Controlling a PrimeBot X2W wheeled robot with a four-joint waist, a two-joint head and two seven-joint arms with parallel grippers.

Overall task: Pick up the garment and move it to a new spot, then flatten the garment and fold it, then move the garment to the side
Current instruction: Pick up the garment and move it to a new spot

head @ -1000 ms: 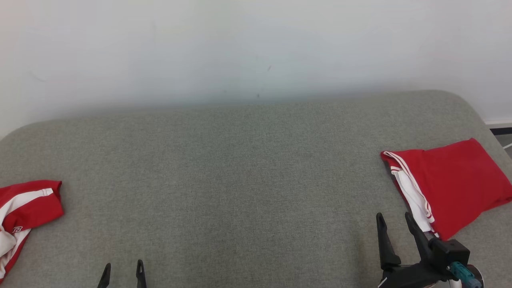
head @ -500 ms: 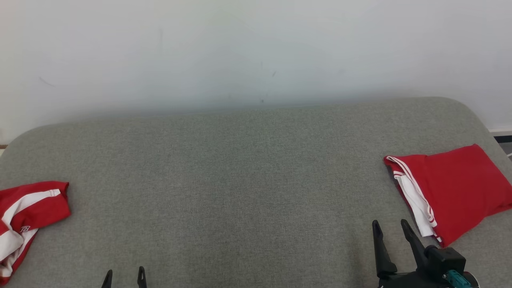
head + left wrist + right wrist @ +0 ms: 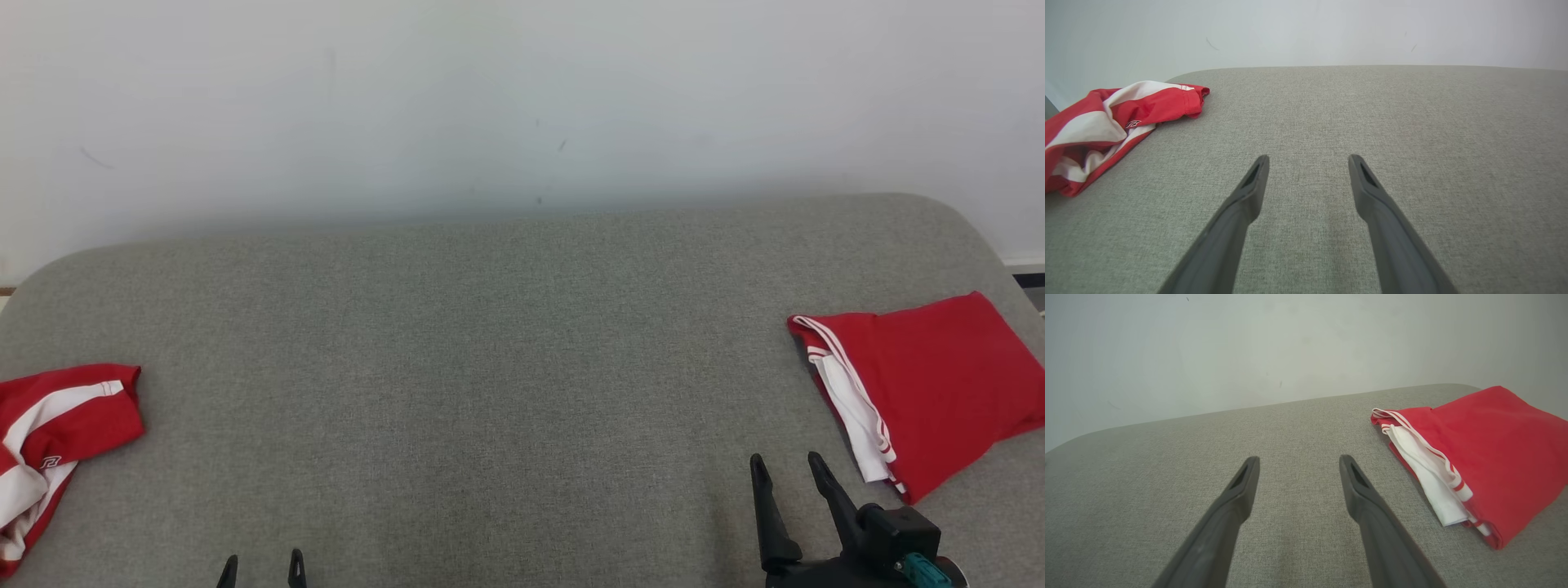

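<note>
A crumpled red and white garment lies at the left end of the grey cushioned surface; the left wrist view shows this garment at the left. A neatly folded red garment with white trim lies at the right end, and it is also in the right wrist view. My left gripper is open at the bottom edge, well right of the crumpled garment, with nothing between its fingers. My right gripper is open just left of the folded garment's near corner, not touching it.
A pale wall rises right behind the cushioned surface. The surface has rounded far corners at left and right. A strip of floor and skirting shows past the right end.
The camera has shifted slightly. My right gripper has drawn back and a little left, away from the folded garment. The left fingertips sit lower in the head view. Both garments lie still.
</note>
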